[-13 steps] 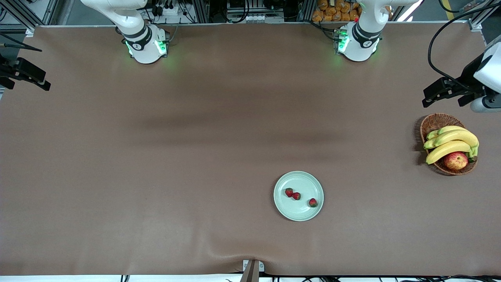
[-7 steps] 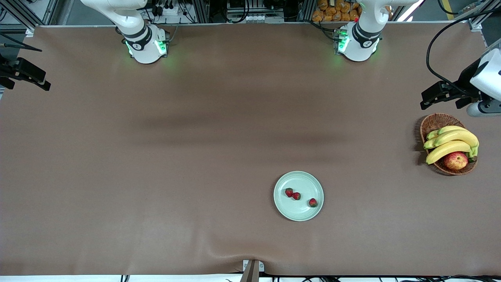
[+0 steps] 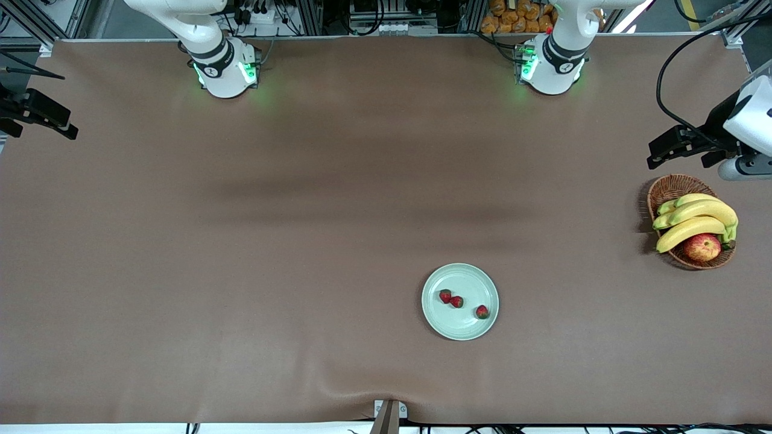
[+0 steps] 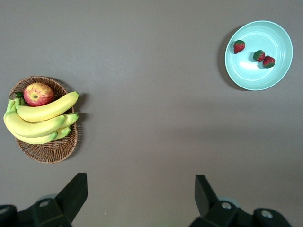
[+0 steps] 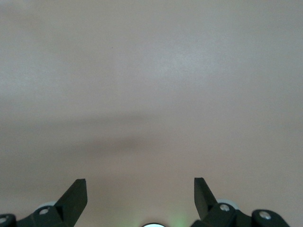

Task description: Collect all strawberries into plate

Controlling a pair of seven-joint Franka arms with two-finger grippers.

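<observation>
i see all three strawberries [image 3: 445, 296] [image 3: 457, 301] [image 3: 482, 311] already lying in the plate [image 3: 460, 328], which sits on the table [image 3: 241, 253] near the front camera's edge, so i judge the collecting done and nothing left to pick up. that explains how i have the arms: both are drawn well away from the plate, with nothing in their grasp.

the left end effector [image 3: 678, 143] hangs up high over the left arm's end of the table, just by the wicker basket [image 3: 669, 188]; its wrist view shows the fingers [image 4: 71, 194] spread wide with only bare table between them. the right end effector [image 3: 39, 114] waits over the right arm's end of the table, its fingers [image 5: 75, 196] likewise released and spread, empty.

the strawberries are tiny and red with dark green leafy tops. two lie touching or almost touching each other toward the middle of the plate, and the third rests apart from them, close to the rim toward the left arm's end. the plate is round, pale mint-green, smooth and shallow, and the berries take up little of it.

the basket holds a bunch of bananas [image 3: 693, 220] and an apple [image 3: 702, 247], well apart from the plate; none of that belongs to the job.
</observation>
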